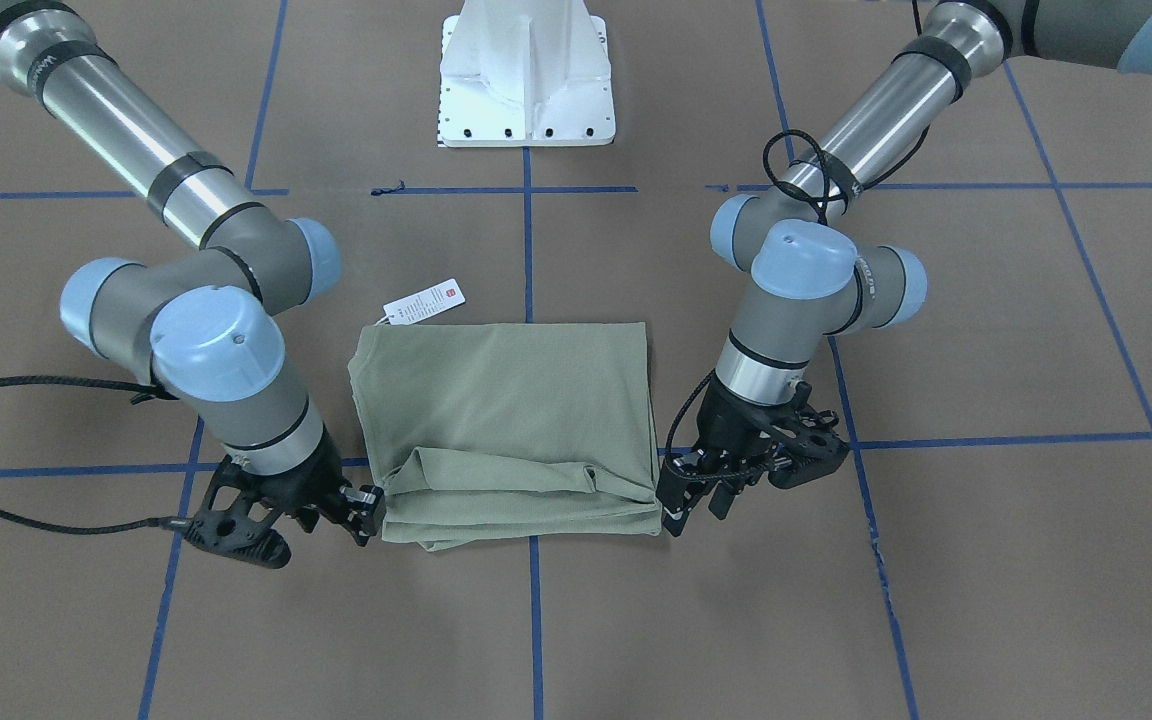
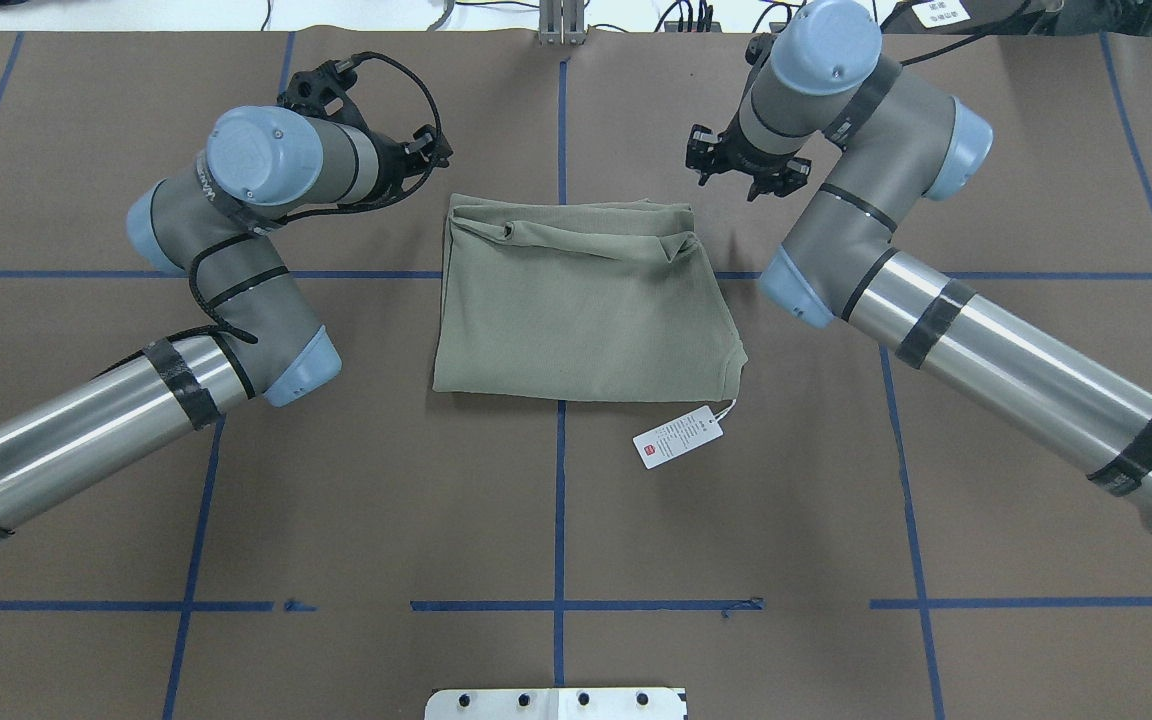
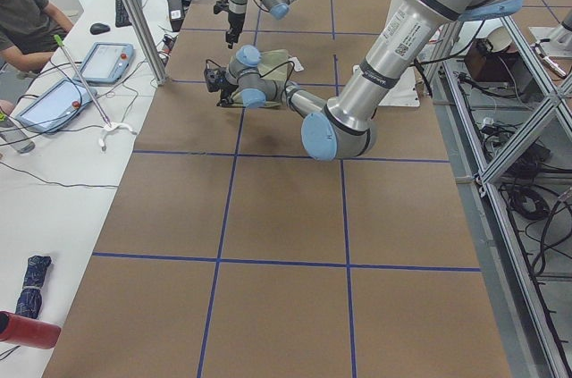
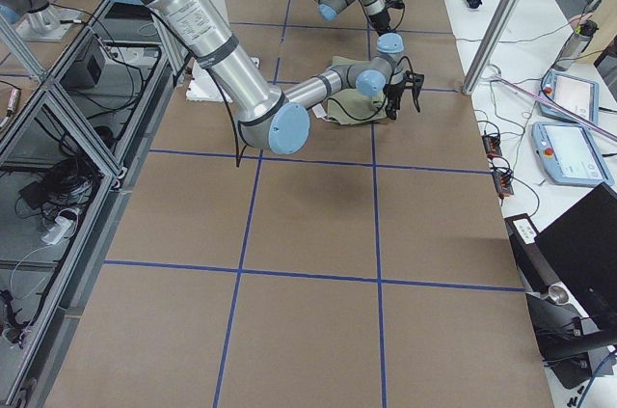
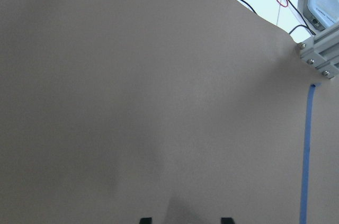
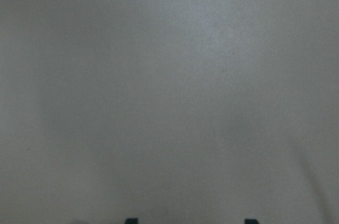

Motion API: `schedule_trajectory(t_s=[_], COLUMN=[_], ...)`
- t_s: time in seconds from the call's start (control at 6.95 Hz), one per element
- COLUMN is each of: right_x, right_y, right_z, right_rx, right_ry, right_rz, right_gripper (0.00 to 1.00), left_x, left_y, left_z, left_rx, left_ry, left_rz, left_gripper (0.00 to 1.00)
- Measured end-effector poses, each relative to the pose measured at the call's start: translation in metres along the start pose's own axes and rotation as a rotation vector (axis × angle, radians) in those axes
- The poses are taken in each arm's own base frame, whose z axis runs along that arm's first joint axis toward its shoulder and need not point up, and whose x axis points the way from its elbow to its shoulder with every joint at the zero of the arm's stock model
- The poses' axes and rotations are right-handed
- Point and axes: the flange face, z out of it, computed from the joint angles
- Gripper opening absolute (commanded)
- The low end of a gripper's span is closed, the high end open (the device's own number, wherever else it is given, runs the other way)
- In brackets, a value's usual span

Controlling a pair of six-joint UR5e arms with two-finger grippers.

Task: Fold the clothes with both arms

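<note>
readable text: none | hang tag [image 2: 677, 437]: print and red mark too small to read

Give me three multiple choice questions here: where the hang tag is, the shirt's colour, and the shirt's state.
1. Where does the shirt's hang tag lie? A on top of it; B on the table off the edge nearest the robot's base; C tucked under it.
2. The shirt's colour? A navy; B white; C sage green.
3. The shirt's state? A folded into a rectangle; B spread, sleeves out; C lifted off the table.
Answers: B, the tag lies on bare table; C, the cloth is green; A, layers lie stacked, no sleeve out.
</note>
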Motion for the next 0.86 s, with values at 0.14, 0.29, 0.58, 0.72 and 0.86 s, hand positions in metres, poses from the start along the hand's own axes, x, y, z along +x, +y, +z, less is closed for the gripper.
schedule_trajectory(t_s=[0.14, 0.29, 0.58, 0.72, 0.86], right_x=[0.009, 0.008, -0.022, -0.044, -0.063], right_y=[-0.013, -0.006, 0.052, 0.091, 0.127], right_z=[-0.014, -0.027, -0.041, -0.037, -0.029], right_rx=[-0.032, -0.053, -0.065, -0.063, -0.057], right_ry=[-0.023, -0.046, -0.078, -0.076, -0.066], right_rz=[-0.010, -0.001, 0.078, 0.087, 0.086], right_gripper=[0.80, 0.01, 0.00, 0.00, 0.00], left_x=[0.005, 0.007, -0.010, -0.017, -0.021], left_y=[-0.010, -0.022, -0.049, -0.060, -0.066], left_z=[-0.011, -0.027, -0.075, -0.090, -0.097], left_rx=[-0.020, -0.069, -0.152, -0.175, -0.187], left_ry=[0.016, 0.036, 0.089, 0.103, 0.108], left_rz=[0.017, 0.034, 0.097, 0.113, 0.118], left_gripper=[1.00, 1.00, 1.00, 1.00, 1.00])
